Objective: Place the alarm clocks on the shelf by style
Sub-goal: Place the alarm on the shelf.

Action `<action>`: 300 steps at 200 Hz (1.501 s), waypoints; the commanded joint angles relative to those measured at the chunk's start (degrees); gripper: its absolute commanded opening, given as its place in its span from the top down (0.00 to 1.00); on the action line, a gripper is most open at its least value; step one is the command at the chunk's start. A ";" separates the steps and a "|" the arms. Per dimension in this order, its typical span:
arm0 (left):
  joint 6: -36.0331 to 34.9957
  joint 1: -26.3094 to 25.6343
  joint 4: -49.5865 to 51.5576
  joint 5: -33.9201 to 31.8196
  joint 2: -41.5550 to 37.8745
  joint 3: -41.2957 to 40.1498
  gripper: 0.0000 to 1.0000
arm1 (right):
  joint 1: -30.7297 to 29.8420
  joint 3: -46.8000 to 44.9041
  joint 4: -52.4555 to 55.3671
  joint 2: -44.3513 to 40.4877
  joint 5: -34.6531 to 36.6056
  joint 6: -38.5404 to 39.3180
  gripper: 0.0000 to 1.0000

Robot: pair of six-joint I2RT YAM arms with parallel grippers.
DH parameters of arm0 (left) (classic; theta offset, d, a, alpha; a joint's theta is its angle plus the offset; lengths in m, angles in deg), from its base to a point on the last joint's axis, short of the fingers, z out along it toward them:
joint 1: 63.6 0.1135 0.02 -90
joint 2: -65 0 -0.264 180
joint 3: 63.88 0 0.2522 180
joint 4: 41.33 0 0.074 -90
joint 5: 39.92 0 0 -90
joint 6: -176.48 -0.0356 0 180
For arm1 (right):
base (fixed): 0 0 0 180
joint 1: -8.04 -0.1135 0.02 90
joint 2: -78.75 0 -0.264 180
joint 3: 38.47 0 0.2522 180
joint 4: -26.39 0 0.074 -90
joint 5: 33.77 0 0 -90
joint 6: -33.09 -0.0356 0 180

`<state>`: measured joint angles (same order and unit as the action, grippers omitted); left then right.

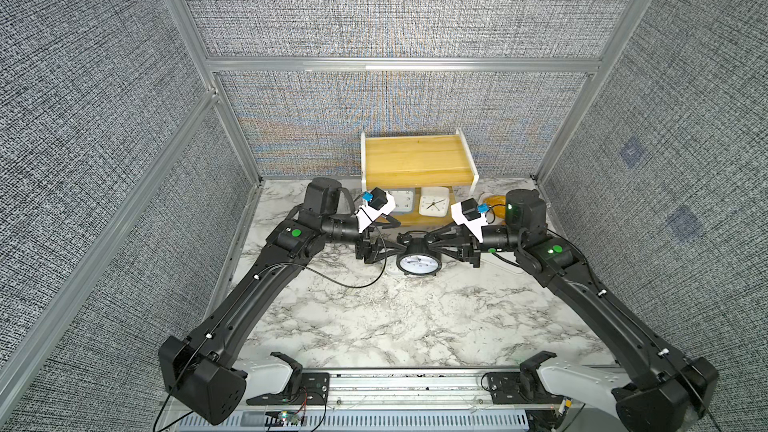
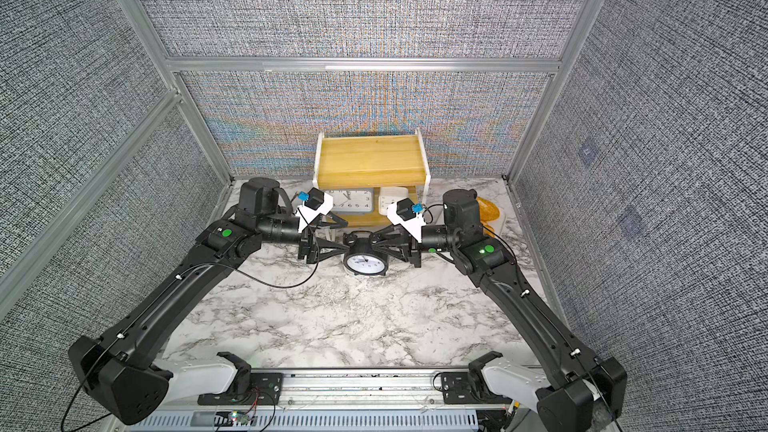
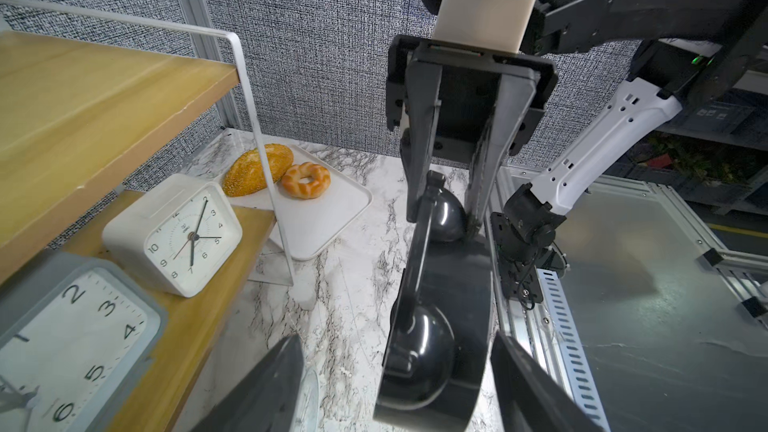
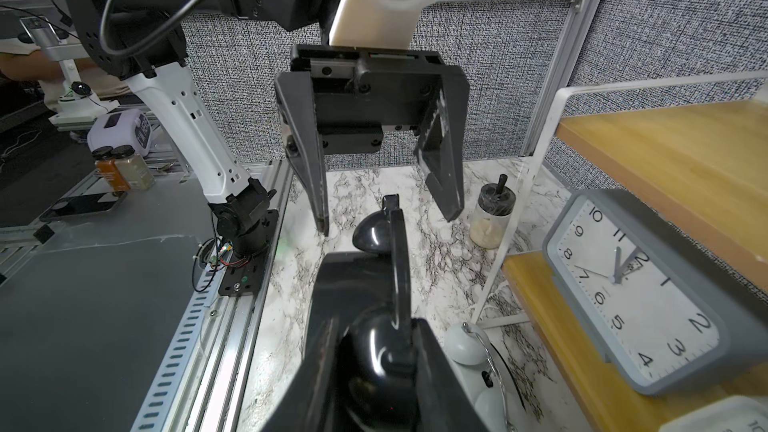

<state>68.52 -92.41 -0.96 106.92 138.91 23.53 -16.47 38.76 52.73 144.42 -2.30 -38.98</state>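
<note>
Two-belled black clock point(image 1: 417, 263): one bell point(image 3: 422, 353) between parted left fingers point(image 4: 309, 160), other within clamped right fingers point(image 3: 420, 151).

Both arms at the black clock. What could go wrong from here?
1. The right gripper pinches the black twin-bell clock by one bell only; it may pivot or slip.
2. The left gripper is open at the other bell; closing off-centre could knock the clock loose.
3. The white twin-bell clock lies on the table below and could get hit if the black one falls.

This is a robot lab cell, walled by aluminium-framed fabric panels point(image 1: 399, 2).
</note>
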 commanded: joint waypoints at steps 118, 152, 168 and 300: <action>0.48 0.00 -2.01 8.71 3.28 0.69 0.44 | -0.12 0.26 -4.08 0.25 -1.38 -1.99 0.77; -0.10 0.05 -1.28 9.39 3.57 1.21 0.55 | -0.12 0.26 -4.21 0.27 -1.51 -1.96 0.77; -0.40 0.00 -0.69 9.41 3.82 1.58 0.58 | -0.10 0.35 -4.19 0.17 -1.47 -2.07 0.77; -1.95 0.01 3.14 9.26 6.10 2.81 0.67 | -0.21 0.18 -4.60 -0.11 -1.13 -2.17 0.77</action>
<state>67.41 -92.37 0.64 116.26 144.86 25.91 -16.52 38.76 51.02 144.46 -2.43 -40.51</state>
